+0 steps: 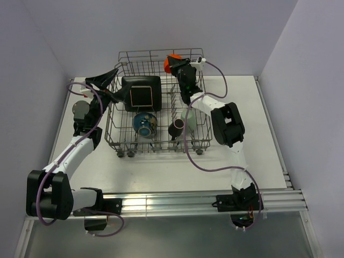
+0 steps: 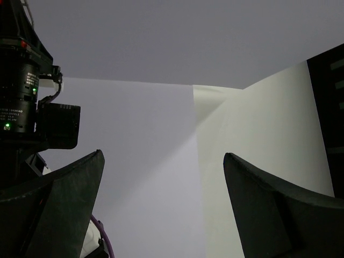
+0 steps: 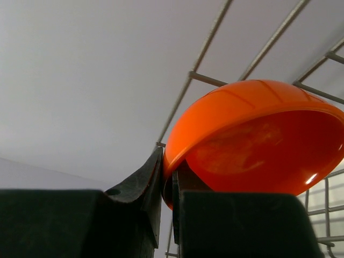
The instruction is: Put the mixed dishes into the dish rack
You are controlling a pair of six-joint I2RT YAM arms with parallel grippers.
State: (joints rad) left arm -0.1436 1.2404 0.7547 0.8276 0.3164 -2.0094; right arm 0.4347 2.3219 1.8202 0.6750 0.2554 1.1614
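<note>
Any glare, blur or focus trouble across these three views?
Top external: even light, dish rack sharp. Left wrist: left fingers near-black against the pale wall. Right wrist: small orange bowl crisp, one small glare spot low right; right fingers dark.

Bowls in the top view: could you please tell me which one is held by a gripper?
The small orange bowl, pinched by its rim in the right gripper; the blue round bowl rests inside the grey wire dish rack.
</note>
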